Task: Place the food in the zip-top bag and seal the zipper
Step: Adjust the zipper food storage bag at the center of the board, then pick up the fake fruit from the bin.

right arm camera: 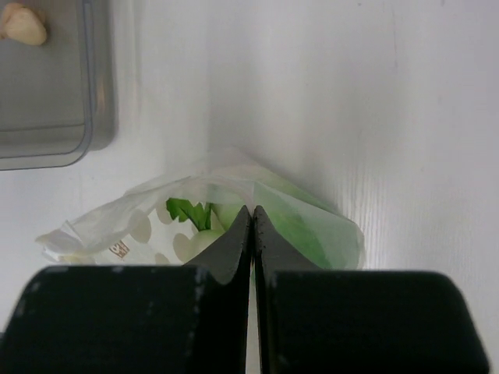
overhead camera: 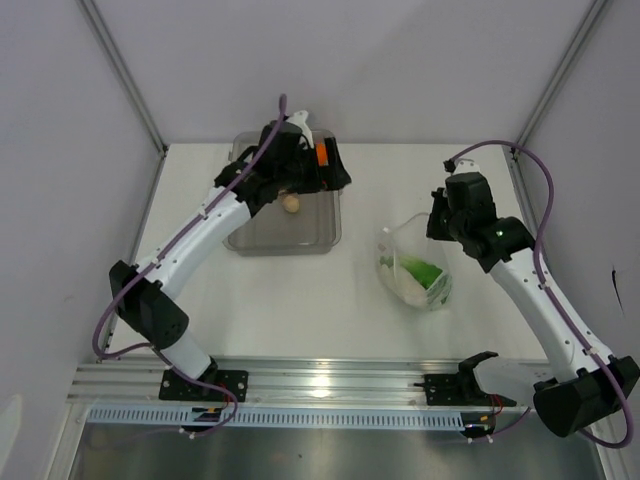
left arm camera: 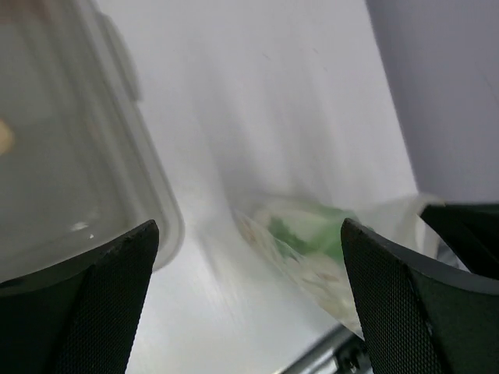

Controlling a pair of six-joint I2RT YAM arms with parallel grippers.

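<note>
Left gripper (left arm camera: pixel 249 234) over tray (overhead camera: pixel 300 238), near its right edge; fingers spread wide, nothing between them. Beige lump (overhead camera: pixel 290 203) lies in tray. Right gripper (right arm camera: pixel 252 212) pressed closed, pinching bag (overhead camera: pixel 395 262) at its far right edge. Bag sits right of tray, apart from it, lettuce (overhead camera: pixel 425 272) inside.

bright, even light, faint shadows. left wrist view blurred: bag (left arm camera: pixel 308 238) ahead of the left gripper (left arm camera: pixel 248 226) smears.

a grey translucent tray (overhead camera: pixel 290 238) sits on the white table (overhead camera: pixel 300 310).
</note>
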